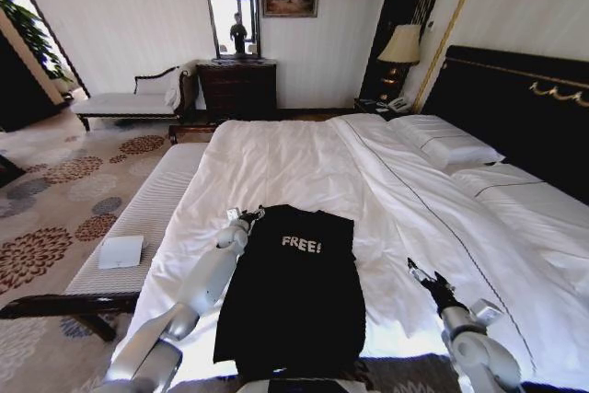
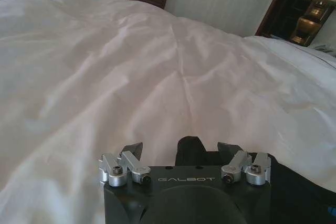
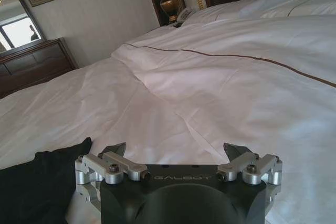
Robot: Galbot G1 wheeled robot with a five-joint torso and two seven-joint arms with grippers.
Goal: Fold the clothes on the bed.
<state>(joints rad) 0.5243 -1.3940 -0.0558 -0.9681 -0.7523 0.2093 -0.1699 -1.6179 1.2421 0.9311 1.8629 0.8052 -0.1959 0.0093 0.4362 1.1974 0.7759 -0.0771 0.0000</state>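
The black T-shirt (image 1: 294,301) with white "FREE!" lettering lies on the white duvet of the bed (image 1: 304,163), spread out flat. My left gripper (image 1: 247,216) sits at the shirt's far left corner. It is open in the left wrist view, with a bit of the black fabric (image 2: 191,148) lying between the spread fingers of this gripper (image 2: 182,151). My right gripper (image 1: 419,271) rests over bare duvet to the right of the shirt. It is open (image 3: 175,153) with nothing between its fingers, and the shirt's edge (image 3: 42,177) lies off to one side.
A white-cushioned bench (image 1: 138,218) runs along the bed's left side with a small white folded cloth (image 1: 121,251) on it. Pillows (image 1: 446,144) and the black headboard (image 1: 515,108) are at the right. A dresser (image 1: 237,87), chaise (image 1: 129,100) and lamp (image 1: 401,45) stand beyond.
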